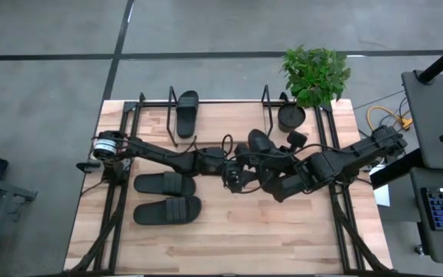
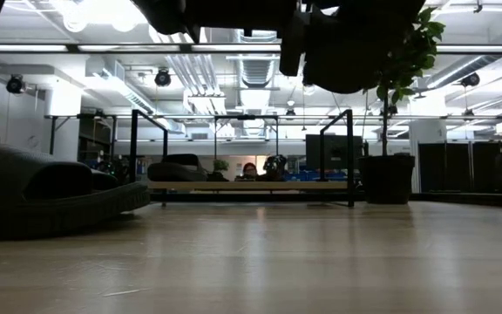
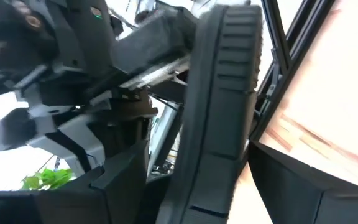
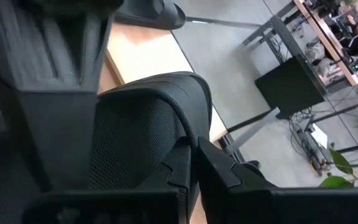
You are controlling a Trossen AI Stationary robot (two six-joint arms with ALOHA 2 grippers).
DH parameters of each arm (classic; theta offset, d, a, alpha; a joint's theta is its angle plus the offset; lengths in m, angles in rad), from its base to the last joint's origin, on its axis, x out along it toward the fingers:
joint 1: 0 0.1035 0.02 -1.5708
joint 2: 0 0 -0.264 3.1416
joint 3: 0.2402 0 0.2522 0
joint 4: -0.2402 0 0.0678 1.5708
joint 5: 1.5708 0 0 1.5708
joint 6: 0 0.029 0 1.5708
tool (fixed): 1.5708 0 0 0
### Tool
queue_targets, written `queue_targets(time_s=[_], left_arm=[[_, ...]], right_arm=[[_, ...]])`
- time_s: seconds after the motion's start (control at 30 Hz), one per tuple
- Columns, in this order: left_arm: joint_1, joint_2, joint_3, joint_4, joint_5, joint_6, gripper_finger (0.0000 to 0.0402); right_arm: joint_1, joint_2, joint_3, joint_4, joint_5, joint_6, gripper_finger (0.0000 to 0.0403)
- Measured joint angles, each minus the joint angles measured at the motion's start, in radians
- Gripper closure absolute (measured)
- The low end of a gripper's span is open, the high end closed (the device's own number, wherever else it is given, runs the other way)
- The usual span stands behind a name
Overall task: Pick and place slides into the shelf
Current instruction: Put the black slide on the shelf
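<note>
We look down on a light wooden table (image 1: 229, 231) set on a grey floor, with a leafy plant (image 1: 315, 73) in a black pot (image 1: 291, 117) at its far edge. Our two arms meet over the middle of the table, and between them hangs one black slide (image 1: 258, 146), lifted clear of the wood. The left claw (image 1: 233, 175) sits just beside the right claw (image 1: 271, 185), and both crowd around this raised slide (image 3: 219, 112). In the left wrist view the ribbed sole stands on edge between our left fingers (image 3: 123, 180), with the right arm's wrist pressed close behind it. In the right wrist view the slide's curved sole (image 4: 148, 130) lies tight against our right fingers (image 4: 229, 171), so we read the right claw as clamped on it. Whether the left claw grips it or merely frames it, we cannot tell. Behind the left claw, on the wire shelf (image 1: 141, 108) at the table's far side, a second slide (image 1: 186, 112) already stands. To the left claw's outer side, two more slides (image 1: 164, 183) lie flat side by side on the table, well apart from both claws.
</note>
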Motion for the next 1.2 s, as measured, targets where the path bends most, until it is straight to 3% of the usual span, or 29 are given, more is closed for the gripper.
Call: queue_targets(time_s=[0.83,1.13,1.2], left_arm=[[-0.003,0.000,0.000,-0.002,-0.001,-0.002,0.0247],[-0.003,0.002,0.000,-0.010,0.002,0.000,0.0347],[-0.003,0.002,0.000,-0.010,0.001,0.001,0.0349]], right_arm=[[0.000,-0.002,0.000,0.003,-0.001,-0.008,0.0394],[0.000,-0.003,0.000,0.054,-0.006,-0.096,0.0394],[0.001,-0.004,0.000,0.062,-0.008,-0.120,0.0389]])
